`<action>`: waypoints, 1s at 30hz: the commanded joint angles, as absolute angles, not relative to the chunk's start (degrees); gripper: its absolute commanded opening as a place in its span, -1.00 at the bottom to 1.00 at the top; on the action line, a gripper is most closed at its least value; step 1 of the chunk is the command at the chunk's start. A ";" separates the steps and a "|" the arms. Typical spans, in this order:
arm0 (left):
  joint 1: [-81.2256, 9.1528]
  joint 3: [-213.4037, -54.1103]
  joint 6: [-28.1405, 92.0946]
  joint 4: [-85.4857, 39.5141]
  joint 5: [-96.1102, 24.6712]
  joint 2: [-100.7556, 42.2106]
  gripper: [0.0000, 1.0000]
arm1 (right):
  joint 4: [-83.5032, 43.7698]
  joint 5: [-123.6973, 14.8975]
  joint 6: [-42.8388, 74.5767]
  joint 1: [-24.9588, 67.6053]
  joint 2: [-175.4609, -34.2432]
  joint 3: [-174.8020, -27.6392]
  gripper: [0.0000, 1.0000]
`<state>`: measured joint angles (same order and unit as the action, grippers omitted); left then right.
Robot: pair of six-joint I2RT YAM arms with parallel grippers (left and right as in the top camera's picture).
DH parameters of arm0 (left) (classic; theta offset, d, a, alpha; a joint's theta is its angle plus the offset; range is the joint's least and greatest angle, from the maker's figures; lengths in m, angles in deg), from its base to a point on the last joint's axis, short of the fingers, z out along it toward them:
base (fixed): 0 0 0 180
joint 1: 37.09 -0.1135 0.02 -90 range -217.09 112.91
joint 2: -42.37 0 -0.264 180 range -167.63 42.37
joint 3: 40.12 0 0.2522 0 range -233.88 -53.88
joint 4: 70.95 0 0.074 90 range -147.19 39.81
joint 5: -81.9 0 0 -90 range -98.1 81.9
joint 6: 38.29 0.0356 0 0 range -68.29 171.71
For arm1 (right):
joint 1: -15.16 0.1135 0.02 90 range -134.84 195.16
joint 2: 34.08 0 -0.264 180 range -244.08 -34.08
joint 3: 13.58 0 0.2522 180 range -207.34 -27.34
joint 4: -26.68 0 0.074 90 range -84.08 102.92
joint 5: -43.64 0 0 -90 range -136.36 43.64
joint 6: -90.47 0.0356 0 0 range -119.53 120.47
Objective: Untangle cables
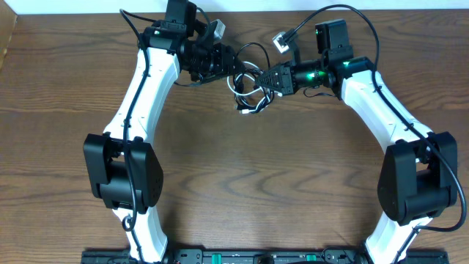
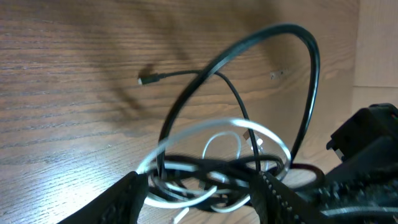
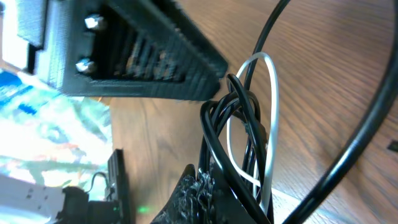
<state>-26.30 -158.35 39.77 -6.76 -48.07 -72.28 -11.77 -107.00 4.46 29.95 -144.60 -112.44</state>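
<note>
Black and white cables (image 1: 250, 97), seemingly gripped by right claw (image 1: 261, 79), reach left claw (image 1: 234, 64).

No legible text, brand, number or sign in any view. Mottled blue, green and white patch (image 3: 37, 118) at left edge of right wrist view: blurred, unreadable. Black rail (image 1: 220, 257) at near edge of wooden table (image 1: 256, 191), overhead view, carries small green and white marks, too small to read.
</note>
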 commanded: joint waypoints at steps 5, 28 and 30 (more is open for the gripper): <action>-26.04 -158.56 43.42 -6.89 -47.76 -71.10 0.15 | -11.72 -116.42 0.77 28.61 -144.10 -112.64 -0.98; -21.73 -158.56 51.03 -6.34 -47.74 -71.10 0.15 | 13.28 -126.47 23.52 27.89 -144.10 -112.75 -0.98; -21.73 -158.56 51.55 -6.32 -47.74 -71.10 0.14 | 14.61 -126.45 24.90 27.89 -144.10 -112.75 -0.98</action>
